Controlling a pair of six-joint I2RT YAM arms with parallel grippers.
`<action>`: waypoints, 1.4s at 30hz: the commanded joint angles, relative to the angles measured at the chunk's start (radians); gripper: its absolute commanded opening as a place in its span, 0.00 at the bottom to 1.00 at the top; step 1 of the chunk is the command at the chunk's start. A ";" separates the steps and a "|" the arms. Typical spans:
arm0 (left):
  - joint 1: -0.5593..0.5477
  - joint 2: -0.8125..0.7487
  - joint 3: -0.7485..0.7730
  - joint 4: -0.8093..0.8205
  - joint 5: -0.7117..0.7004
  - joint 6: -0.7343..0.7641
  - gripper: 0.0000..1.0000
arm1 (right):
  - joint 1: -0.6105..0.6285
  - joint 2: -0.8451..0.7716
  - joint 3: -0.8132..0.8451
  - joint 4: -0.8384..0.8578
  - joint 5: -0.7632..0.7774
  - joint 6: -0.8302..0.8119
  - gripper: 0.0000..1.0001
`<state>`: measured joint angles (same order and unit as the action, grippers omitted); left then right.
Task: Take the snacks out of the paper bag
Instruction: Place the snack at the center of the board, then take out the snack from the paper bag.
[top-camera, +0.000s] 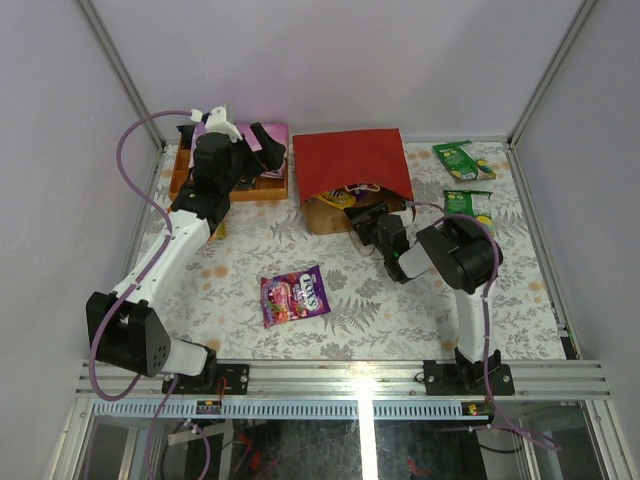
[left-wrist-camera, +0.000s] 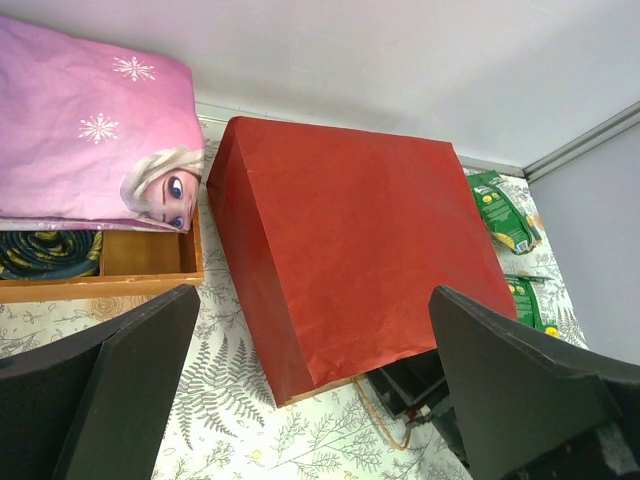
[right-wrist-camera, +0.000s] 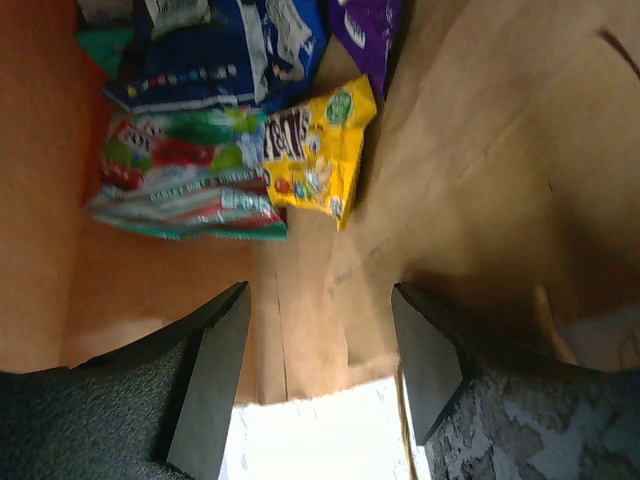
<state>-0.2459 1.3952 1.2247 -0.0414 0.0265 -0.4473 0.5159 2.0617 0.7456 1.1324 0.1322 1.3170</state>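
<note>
The red paper bag (top-camera: 350, 160) lies on its side at the back centre, its brown-lined mouth facing the near edge. My right gripper (top-camera: 366, 222) is open and empty at the mouth. In the right wrist view my right gripper (right-wrist-camera: 318, 340) stands just inside the bag, with a yellow pack (right-wrist-camera: 318, 150), a red-green packet (right-wrist-camera: 185, 175), a blue bag (right-wrist-camera: 230, 50) and a purple packet (right-wrist-camera: 365, 25) deeper in. My left gripper (left-wrist-camera: 312, 330) is open and empty, high above the wooden box. A purple packet (top-camera: 295, 296) lies on the table.
A wooden box (top-camera: 230, 185) with a pink-purple cloth (left-wrist-camera: 90, 130) stands at the back left beside the bag. Two green packets (top-camera: 463, 160) (top-camera: 470, 205) lie at the back right, also in the left wrist view (left-wrist-camera: 500, 210). Walls enclose the table.
</note>
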 joint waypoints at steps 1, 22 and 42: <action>0.007 -0.028 -0.012 0.041 0.004 0.013 1.00 | -0.005 0.070 0.098 0.095 0.138 0.096 0.66; 0.008 -0.008 -0.002 0.041 0.003 0.018 1.00 | -0.001 0.078 0.263 -0.425 0.197 0.219 0.54; 0.008 -0.015 -0.010 0.031 -0.014 0.030 1.00 | 0.001 0.108 0.334 -0.374 0.117 0.167 0.00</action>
<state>-0.2447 1.3949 1.2171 -0.0418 0.0257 -0.4450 0.5152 2.2559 1.1553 0.7498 0.2665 1.5345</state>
